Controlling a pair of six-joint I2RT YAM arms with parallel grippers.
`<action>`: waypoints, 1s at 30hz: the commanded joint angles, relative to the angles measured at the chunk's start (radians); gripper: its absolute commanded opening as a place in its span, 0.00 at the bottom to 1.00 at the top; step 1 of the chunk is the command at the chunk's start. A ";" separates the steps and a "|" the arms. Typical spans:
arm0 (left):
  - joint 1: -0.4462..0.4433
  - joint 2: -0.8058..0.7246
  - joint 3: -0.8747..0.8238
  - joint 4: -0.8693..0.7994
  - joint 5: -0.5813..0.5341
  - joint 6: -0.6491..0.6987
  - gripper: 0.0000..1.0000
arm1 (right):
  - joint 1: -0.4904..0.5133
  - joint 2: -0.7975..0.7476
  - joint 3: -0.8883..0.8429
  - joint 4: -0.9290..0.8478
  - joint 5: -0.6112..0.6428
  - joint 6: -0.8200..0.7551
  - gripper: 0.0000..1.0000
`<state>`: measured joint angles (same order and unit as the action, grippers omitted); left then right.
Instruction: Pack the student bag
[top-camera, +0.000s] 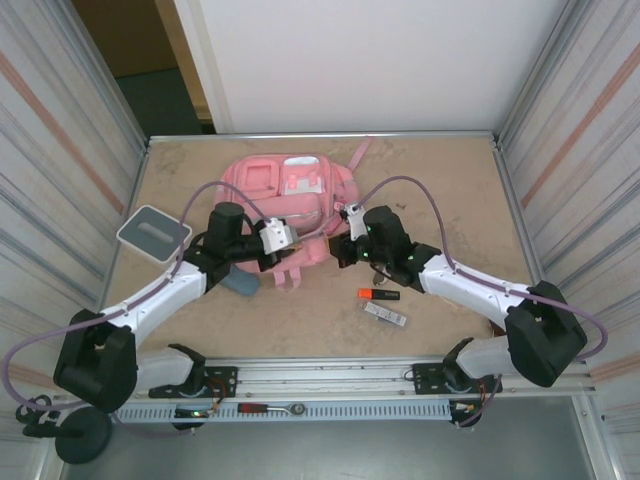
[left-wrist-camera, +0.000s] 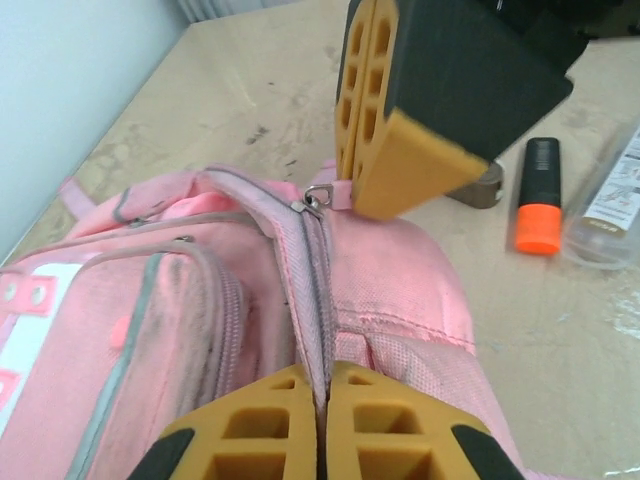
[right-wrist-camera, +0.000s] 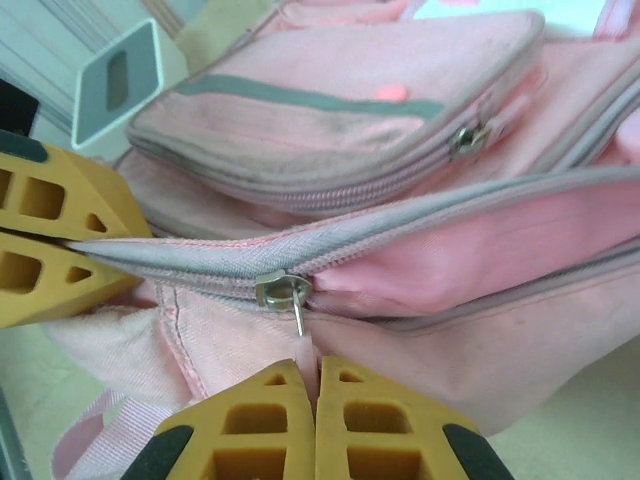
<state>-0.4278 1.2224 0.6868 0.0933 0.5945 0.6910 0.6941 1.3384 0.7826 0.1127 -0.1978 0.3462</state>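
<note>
The student bag (top-camera: 290, 190), pink with grey zips, lies flat in the middle of the table. My left gripper (left-wrist-camera: 322, 375) is shut on the bag's grey zip seam (left-wrist-camera: 315, 290) at the bag's near edge. My right gripper (right-wrist-camera: 313, 365) is shut on the pink pull tab (right-wrist-camera: 308, 345) that hangs from the metal zip slider (right-wrist-camera: 282, 290). Right of the slider the zip gapes and shows pink lining; left of it the zip is closed. From above, the left gripper (top-camera: 285, 238) and the right gripper (top-camera: 342, 250) sit close together at the bag's near side. The left fingers (right-wrist-camera: 50, 240) pinch the seam just left of the slider.
An orange highlighter (top-camera: 378, 294) and a clear packet (top-camera: 385, 314) lie on the table right of the bag, near the right arm. A grey-white box (top-camera: 153, 230) stands at the left. A blue object (top-camera: 240, 283) lies partly under the left arm. Metal walls border the table.
</note>
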 joint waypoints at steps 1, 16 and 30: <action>0.086 -0.046 -0.012 0.118 -0.031 -0.026 0.00 | -0.114 0.032 0.001 -0.119 0.228 0.005 0.00; 0.120 -0.010 -0.018 0.111 0.114 -0.079 0.00 | -0.128 0.077 0.018 -0.012 -0.234 -0.113 0.14; 0.107 -0.010 -0.003 0.086 0.123 -0.079 0.00 | -0.155 0.308 0.230 0.018 -0.498 -0.084 0.60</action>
<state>-0.3138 1.2304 0.6579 0.1085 0.6403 0.6273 0.5365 1.6146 0.9607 0.1112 -0.6292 0.2695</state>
